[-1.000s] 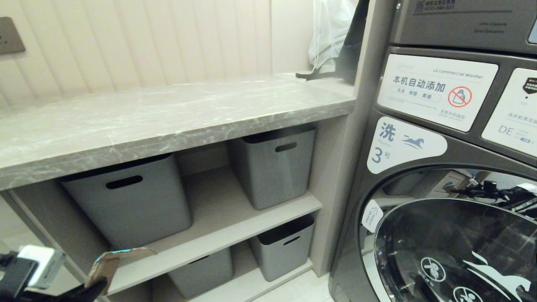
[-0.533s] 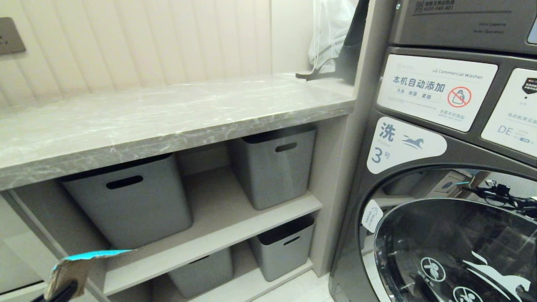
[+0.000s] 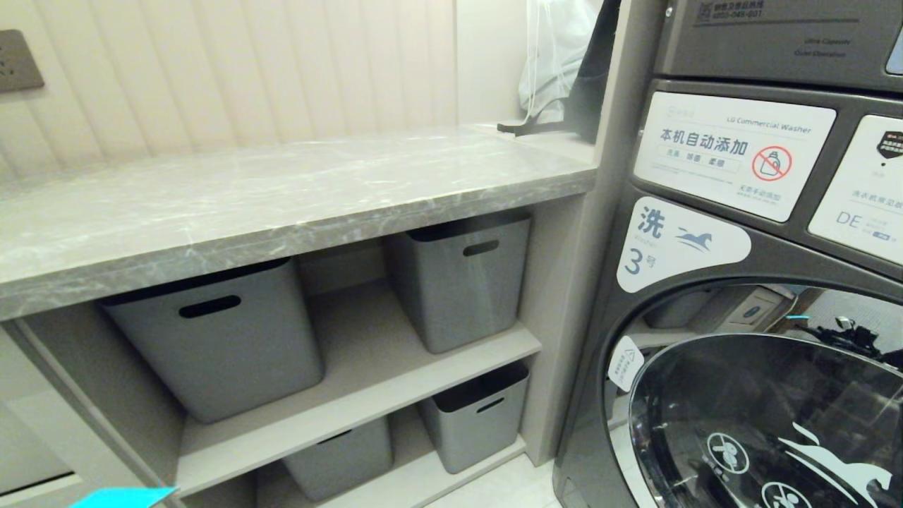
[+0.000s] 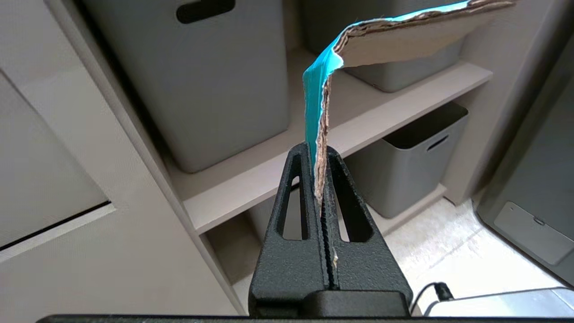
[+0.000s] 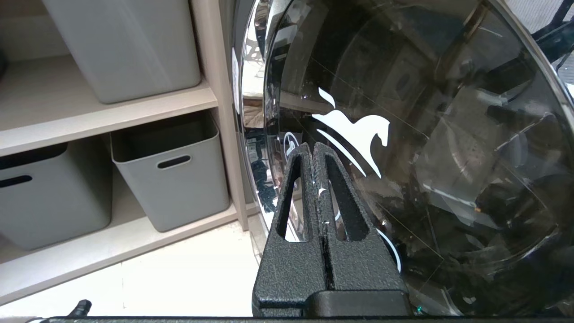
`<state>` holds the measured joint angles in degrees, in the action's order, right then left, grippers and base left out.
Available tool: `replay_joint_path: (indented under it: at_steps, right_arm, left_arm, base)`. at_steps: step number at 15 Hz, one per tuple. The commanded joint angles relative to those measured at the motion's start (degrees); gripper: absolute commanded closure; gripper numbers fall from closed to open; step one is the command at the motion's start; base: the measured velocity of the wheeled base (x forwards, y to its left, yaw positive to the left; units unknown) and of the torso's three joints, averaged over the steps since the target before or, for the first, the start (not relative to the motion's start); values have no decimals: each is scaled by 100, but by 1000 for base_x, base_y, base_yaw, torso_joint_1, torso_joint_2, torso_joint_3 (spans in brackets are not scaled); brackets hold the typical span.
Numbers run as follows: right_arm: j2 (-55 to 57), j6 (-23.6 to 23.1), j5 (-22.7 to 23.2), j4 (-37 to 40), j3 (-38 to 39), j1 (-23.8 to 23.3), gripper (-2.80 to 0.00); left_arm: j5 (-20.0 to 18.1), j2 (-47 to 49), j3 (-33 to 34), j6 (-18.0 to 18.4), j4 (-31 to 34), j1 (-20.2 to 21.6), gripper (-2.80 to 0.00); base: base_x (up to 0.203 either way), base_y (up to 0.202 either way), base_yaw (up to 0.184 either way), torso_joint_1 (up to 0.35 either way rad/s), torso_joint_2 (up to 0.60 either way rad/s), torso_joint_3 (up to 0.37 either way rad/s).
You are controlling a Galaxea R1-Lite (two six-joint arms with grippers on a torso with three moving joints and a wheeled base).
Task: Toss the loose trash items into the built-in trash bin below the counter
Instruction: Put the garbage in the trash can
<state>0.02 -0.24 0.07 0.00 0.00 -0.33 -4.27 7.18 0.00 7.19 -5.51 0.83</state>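
Beside the big grey front-loading washing machine (image 3: 762, 282), the grey veined marble worktop (image 3: 282, 197) tops shelves of grey plastic tubs (image 3: 219, 339). Our left gripper (image 4: 319, 152) sits low beside those shelves, jaws clamped on a torn brown cardboard scrap with a turquoise face (image 4: 358, 49), bent over above them, likely for carrying to the bin flap. Our right gripper (image 5: 312, 152) idles, jaws together, empty, by the washer door.
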Motion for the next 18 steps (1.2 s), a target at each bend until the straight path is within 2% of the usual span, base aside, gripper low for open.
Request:
replay_joint_path:
  at_steps: [1,2,3,18]
  right_arm:
    - [-2,-6,1,0,0,2,0]
    - [-2,3,1,0,0,-2,0]
    - [-2,-2,1,0,0,1,0]
    - [-2,-116,28,-9,0,-2,0]
  left_arm:
    - [94,-738,-3,-7,321,-19,0]
    - [339,-733,-39,-136,701,-27,0]
    - [357,-727,-44,-192,692,-30,0]
    - [321,-727,-53,-78,701,-30,0]
  base:
    - [0,0,0,0,0,0]
    - [0,0,0,0,0,0]
    - [0,0,0,0,0,0]
    - [0,0,0,0,0,0]
